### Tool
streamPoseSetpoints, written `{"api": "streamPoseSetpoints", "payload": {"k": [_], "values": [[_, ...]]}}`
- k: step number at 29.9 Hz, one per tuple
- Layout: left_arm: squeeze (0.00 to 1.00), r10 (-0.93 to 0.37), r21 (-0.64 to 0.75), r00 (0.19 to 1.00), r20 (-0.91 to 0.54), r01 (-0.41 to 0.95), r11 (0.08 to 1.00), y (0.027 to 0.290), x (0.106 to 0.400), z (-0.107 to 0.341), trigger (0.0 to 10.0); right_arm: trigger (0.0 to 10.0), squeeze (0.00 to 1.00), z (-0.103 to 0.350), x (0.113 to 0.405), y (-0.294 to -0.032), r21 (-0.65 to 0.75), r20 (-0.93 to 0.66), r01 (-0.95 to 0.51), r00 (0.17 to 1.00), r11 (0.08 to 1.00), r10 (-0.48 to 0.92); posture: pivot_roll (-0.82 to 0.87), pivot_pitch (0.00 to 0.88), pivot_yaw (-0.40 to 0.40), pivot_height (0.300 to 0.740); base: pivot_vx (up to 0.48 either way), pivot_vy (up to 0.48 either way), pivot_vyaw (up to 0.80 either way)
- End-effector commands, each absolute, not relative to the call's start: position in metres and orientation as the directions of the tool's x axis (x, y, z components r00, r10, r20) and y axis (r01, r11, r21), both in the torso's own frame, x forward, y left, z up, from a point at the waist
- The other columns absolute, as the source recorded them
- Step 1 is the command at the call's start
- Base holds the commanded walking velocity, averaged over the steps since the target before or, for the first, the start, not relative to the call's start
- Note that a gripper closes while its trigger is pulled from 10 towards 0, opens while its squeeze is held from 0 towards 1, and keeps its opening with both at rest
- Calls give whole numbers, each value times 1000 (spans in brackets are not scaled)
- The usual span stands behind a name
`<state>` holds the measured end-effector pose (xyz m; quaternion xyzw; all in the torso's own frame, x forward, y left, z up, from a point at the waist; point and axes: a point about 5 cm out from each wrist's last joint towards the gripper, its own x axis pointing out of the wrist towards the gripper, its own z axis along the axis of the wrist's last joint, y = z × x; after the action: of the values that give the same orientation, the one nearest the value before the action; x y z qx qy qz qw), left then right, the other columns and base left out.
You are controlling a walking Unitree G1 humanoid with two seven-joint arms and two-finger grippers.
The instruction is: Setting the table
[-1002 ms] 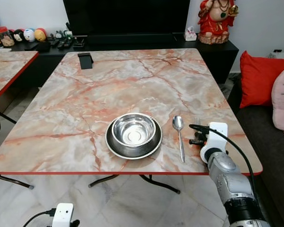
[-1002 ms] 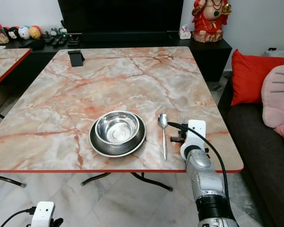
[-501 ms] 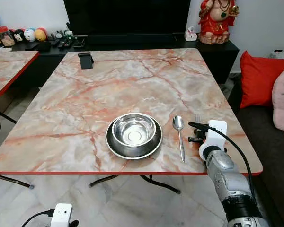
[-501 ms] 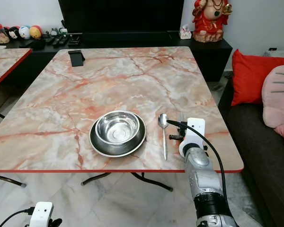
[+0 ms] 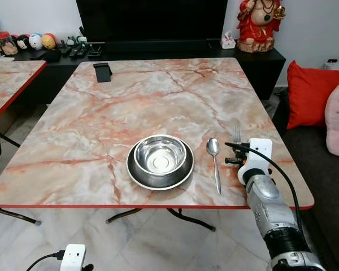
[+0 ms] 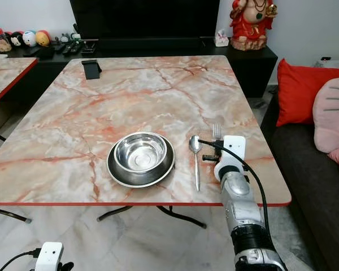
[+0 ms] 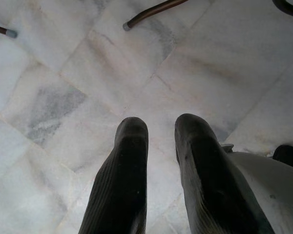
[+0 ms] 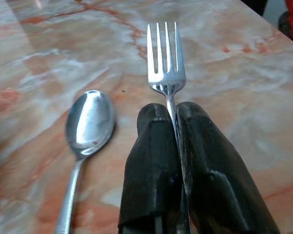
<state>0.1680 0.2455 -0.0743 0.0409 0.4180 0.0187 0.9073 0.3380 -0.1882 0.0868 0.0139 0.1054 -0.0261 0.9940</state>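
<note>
A fork (image 8: 166, 68) is clamped between the fingers of the right gripper (image 8: 172, 113) (tines pointing away), just beside the spoon (image 8: 86, 131) on the marble table (image 5: 101, 124). The left gripper (image 7: 160, 127) is hung over the floor, its jaws narrowly parted and empty.

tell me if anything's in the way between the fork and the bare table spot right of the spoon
Nothing visible is. The right gripper is shut on the fork, over bare table beside the spoon. The bowl and plate lie beyond the spoon, on the robot's left.

A marble table (image 5: 158, 96) carries plate (image 5: 160, 176), spoon (image 5: 214, 161) and black stand (image 5: 102, 71).
</note>
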Motion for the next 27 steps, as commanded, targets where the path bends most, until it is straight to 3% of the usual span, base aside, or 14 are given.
{"api": "streamPoseSetpoints", "payload": {"k": [1, 27], "values": [[0, 77, 95, 645, -760, -6, 995, 247, 165, -75, 10000, 10000, 0, 90, 342, -190, 8, -196, 68, 978, 998, -65, 28, 0, 36, 724, 0, 0, 0], [0, 87, 103, 649, -756, -14, 995, 250, 164, -74, 10000, 10000, 0, 72, 347, -173, 19, -218, 10, 976, 1000, -6, 55, 0, 34, 724, 0, 0, 0]]}}
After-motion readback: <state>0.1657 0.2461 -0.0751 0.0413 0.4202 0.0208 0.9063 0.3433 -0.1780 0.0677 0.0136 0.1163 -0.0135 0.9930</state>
